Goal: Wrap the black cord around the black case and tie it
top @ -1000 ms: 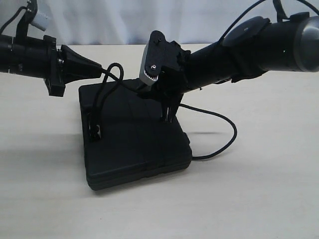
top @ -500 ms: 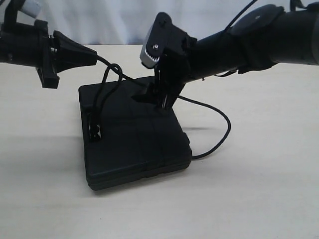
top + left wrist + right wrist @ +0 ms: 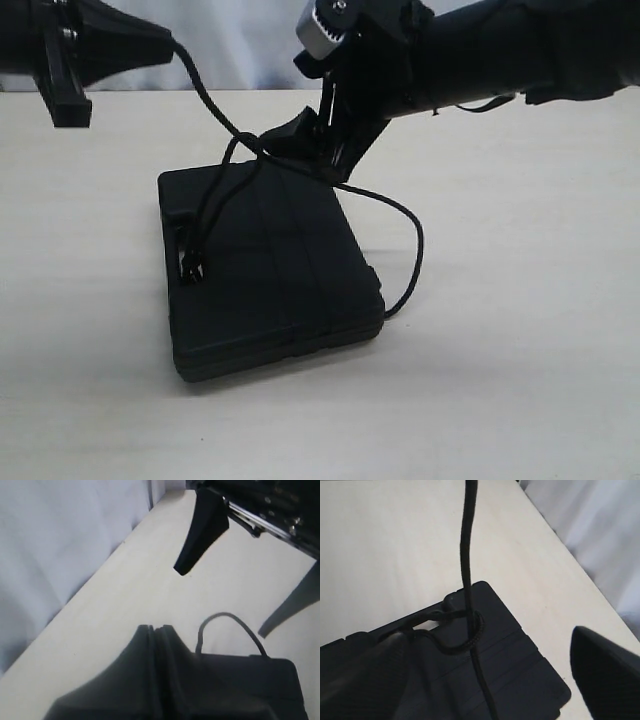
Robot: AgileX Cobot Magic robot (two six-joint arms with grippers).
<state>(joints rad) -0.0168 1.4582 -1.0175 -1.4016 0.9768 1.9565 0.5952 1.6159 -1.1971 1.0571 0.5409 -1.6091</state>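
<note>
The black case (image 3: 270, 270) lies flat on the table. The black cord (image 3: 212, 108) runs taut from my left gripper (image 3: 168, 42), which is shut on it high at the back left. From there it drops to a loop over the case's far end and handle. A slack strand arcs off the right side to the table. My right gripper (image 3: 318, 150) hovers open above the case's far edge. In the right wrist view the cord (image 3: 467, 555) passes untouched between the spread fingers (image 3: 607, 675), over the case (image 3: 520, 670). The left wrist view shows the left gripper (image 3: 161, 629) shut.
The case sits on a pale tabletop (image 3: 520, 300), with bare surface in front of it and to either side. A white curtain (image 3: 240, 50) hangs behind the table's far edge. The right arm (image 3: 520, 55) reaches in from the upper right.
My right gripper has risen, still open. My left gripper has moved up and to the left, pulling the cord tighter.
</note>
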